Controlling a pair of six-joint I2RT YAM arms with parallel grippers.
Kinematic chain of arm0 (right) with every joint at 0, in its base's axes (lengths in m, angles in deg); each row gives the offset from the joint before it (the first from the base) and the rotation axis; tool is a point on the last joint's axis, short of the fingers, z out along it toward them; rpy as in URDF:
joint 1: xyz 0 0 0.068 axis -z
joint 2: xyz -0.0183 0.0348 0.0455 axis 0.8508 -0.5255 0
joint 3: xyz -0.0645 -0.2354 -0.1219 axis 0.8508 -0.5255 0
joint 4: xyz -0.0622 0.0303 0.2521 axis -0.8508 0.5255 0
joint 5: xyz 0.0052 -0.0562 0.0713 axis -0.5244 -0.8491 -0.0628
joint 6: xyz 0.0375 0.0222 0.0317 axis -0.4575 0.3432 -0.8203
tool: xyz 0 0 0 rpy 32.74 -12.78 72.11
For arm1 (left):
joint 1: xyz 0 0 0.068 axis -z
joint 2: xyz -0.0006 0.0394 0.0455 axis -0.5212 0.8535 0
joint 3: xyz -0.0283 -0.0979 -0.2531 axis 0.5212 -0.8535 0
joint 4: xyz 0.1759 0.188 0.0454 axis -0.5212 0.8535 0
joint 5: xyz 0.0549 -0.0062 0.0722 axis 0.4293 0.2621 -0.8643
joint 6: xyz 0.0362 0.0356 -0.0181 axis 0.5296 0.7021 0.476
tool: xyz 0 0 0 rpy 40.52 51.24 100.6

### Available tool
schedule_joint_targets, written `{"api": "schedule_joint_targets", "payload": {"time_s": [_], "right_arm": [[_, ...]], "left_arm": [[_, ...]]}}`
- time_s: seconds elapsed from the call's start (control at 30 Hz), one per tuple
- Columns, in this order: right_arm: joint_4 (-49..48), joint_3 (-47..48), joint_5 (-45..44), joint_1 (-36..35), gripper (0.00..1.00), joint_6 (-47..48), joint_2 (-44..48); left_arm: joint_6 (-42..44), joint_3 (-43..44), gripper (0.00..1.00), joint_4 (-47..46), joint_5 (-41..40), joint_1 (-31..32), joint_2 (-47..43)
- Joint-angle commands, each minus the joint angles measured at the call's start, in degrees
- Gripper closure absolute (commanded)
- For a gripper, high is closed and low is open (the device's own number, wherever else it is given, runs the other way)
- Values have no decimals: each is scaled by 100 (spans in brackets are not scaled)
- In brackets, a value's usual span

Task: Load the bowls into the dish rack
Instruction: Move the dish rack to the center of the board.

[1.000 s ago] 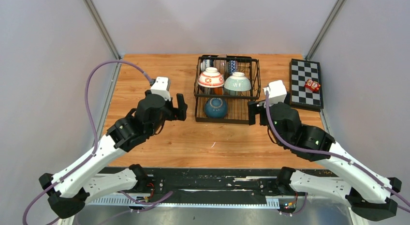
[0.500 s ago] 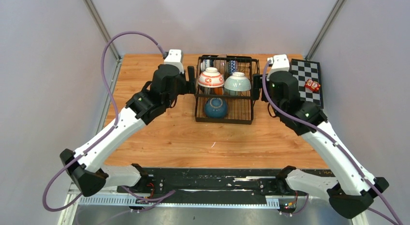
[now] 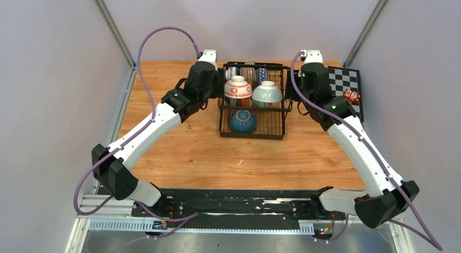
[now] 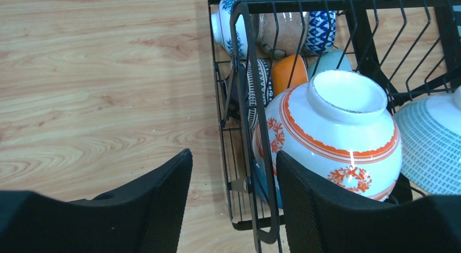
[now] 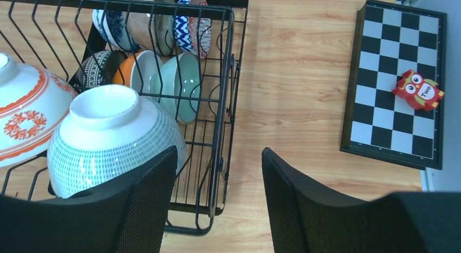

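The black wire dish rack (image 3: pixel 253 131) stands at the back middle of the table. On its raised basket a red-patterned bowl (image 3: pixel 237 87) and a pale green bowl (image 3: pixel 267 92) sit upside down, and a dark blue bowl (image 3: pixel 242 121) lies on the base tray. Several more bowls (image 5: pixel 182 81) stand on edge at the back. My left gripper (image 4: pixel 234 155) is open astride the rack's left wire wall (image 4: pixel 255 95), one finger beside the red-patterned bowl (image 4: pixel 337 128). My right gripper (image 5: pixel 218 150) is open astride the right wire wall (image 5: pixel 227 73), next to the green bowl (image 5: pixel 108 133).
A flat checkered board (image 3: pixel 343 95) lies right of the rack with a red owl toy (image 3: pixel 351 96) on it. Bare wooden table (image 3: pixel 179 149) spreads in front of the rack and to its left. Grey walls enclose the table on three sides.
Both arms have reached forward from mid-table to the rack's two sides. Their jaws have narrowed and now straddle the side wires.
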Motion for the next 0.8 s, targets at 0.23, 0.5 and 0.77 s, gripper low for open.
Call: {"api": "schedule_joint_targets", "payload": {"time_s": [0.23, 0.5, 0.77], "right_arm": [[-334, 104, 494, 431, 52, -253, -565], [-367, 102, 672, 465, 94, -276, -729], [-369, 77, 1349, 460, 97, -303, -575]], "left_arm": [[195, 245, 64, -156, -168, -78, 324], [214, 232, 92, -116, -51, -77, 255], [167, -87, 100, -154, 67, -82, -224]]}}
